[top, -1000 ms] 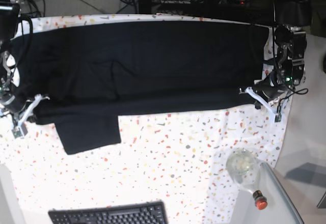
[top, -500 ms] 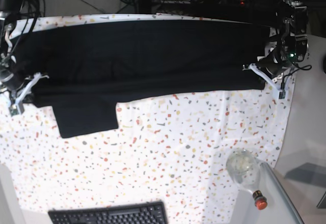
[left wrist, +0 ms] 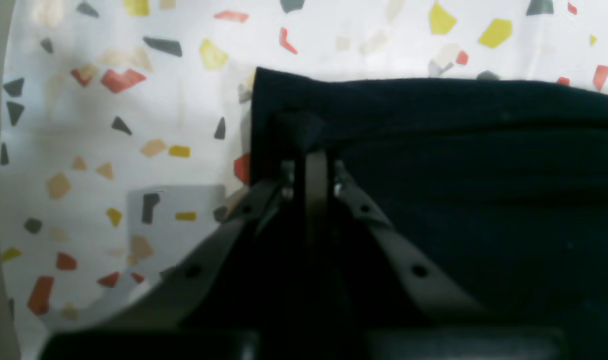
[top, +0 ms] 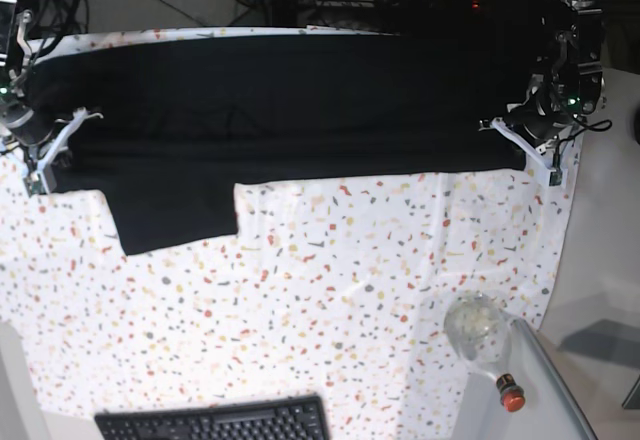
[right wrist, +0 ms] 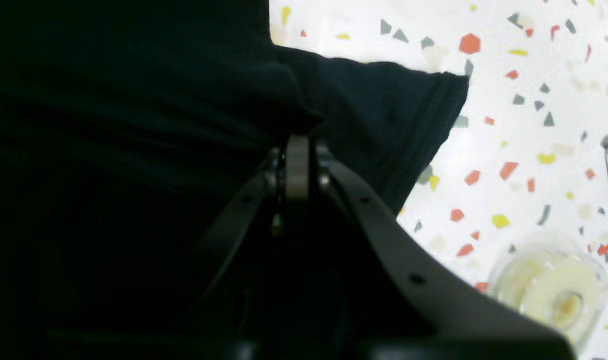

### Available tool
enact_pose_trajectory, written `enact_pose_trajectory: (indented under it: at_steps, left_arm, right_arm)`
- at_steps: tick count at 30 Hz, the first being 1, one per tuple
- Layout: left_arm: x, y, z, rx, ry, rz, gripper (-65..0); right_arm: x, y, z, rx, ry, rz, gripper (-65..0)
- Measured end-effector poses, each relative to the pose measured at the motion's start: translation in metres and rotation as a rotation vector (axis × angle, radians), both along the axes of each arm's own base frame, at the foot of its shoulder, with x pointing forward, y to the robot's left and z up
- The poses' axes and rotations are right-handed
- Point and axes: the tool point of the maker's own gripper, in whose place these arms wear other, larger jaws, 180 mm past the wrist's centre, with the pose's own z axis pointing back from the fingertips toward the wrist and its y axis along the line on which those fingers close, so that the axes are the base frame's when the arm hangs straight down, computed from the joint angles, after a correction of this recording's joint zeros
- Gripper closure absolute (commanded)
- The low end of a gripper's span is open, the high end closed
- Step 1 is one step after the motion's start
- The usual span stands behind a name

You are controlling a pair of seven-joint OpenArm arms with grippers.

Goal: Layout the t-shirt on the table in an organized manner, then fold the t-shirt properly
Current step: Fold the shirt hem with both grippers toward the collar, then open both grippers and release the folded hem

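Observation:
The black t-shirt lies as a long band across the far part of the table, with one sleeve sticking out toward the near side at the left. My left gripper is at the band's right end, shut on the t-shirt's corner. The left wrist view shows its tips pinching the t-shirt at the edge. At the left end my right gripper is shut on the t-shirt too. In the right wrist view its tips bite into the t-shirt beside the sleeve.
A clear bottle with a red cap lies at the table's near right corner; the right wrist view shows a round clear and cream roll. A black keyboard sits at the near edge. Cables and equipment crowd the space beyond the far edge. A plain grey surface adjoins the right.
Both grippers have moved toward the far edge while holding the t-shirt's ends. The near edge of the band and the sleeve have slid away from the near side with them.

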Motion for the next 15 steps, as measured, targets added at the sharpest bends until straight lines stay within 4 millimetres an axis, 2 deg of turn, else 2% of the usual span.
enact_pose_trajectory:
  at_steps: [6,15]
  left_arm:
    - [0.0003,0.0003,0.0003,0.001,-0.001,0.000,0.0]
    - [0.0002,0.0002,0.0001,0.000,0.000,0.000,0.0]
  right_arm:
    - [-0.0119,0.0076,-0.0111,0.040,0.038,-0.054,0.0]
    - [-0.0112,0.0091,-0.0113,0.042,0.040,-0.058,0.0]
